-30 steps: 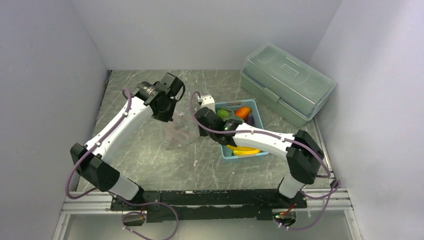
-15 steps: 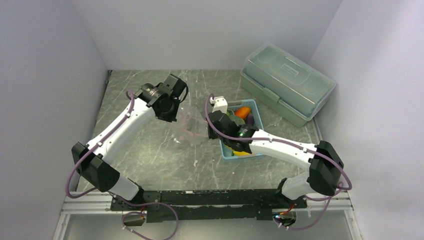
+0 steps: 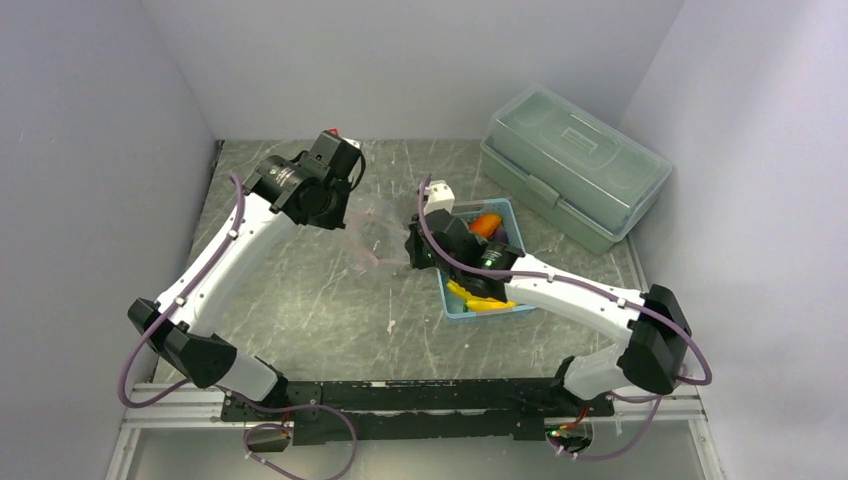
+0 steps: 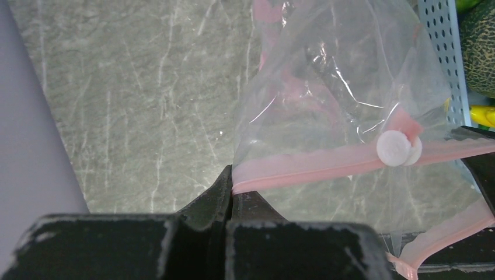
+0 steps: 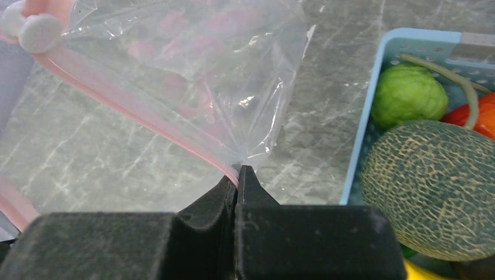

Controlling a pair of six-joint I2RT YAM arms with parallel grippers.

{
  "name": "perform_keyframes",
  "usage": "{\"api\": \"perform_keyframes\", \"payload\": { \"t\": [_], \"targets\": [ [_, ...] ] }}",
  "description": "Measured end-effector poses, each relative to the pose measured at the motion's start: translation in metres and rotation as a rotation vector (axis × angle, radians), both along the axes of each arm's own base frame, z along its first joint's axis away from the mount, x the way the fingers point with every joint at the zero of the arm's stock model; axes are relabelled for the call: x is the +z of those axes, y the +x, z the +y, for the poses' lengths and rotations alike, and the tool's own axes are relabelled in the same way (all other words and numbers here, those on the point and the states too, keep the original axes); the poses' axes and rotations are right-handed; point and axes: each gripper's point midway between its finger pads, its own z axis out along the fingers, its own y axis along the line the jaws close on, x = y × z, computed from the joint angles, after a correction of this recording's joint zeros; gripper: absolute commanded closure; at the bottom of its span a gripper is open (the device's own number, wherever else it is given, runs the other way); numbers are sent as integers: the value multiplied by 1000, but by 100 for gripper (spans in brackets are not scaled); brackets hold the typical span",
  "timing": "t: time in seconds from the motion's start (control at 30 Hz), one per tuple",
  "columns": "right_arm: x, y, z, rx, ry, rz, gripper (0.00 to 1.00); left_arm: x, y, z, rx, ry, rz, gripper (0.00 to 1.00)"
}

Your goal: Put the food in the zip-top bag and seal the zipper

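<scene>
The clear zip-top bag (image 3: 375, 235) hangs stretched between my two grippers above the table. My left gripper (image 4: 232, 181) is shut on one end of its pink zipper strip (image 4: 327, 163); a white slider (image 4: 394, 147) sits on the strip. My right gripper (image 5: 238, 175) is shut on the strip's other end (image 5: 128, 102). The bag (image 5: 192, 70) looks empty. The food lies in the light blue basket (image 5: 365, 116): netted melon (image 5: 432, 186), lime-green fruit (image 5: 408, 93), orange-red piece (image 5: 484, 116), thin green vegetable (image 5: 449, 73), bananas (image 3: 470, 298). The eggplant is beside the orange-red piece.
The basket (image 3: 480, 312) stands just right of my right gripper (image 3: 412, 250), partly under the right arm. A big translucent grey-green lidded box (image 3: 570, 165) stands at the back right. White walls close in the left, back and right.
The bag has risen off the table and now stretches between both grippers. My left gripper moved up with it. My right arm rose too, holding the bag's edge.
</scene>
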Motion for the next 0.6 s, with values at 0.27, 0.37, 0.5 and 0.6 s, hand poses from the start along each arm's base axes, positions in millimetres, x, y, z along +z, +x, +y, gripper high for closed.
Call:
{"api": "perform_keyframes", "payload": {
  "t": [0.27,0.37,0.5,0.6],
  "targets": [
    [-9,11,30,14,43,33,100,14,0,15,24,55,-36,100],
    [-15,15,38,11,49,41,100,13,0,19,33,77,-37,93],
    [-17,18,42,6,52,47,100,6,-1,27,50,119,-31,81],
    [-19,18,43,2,53,53,100,4,-1,31,56,134,-35,75]
  ]
}}
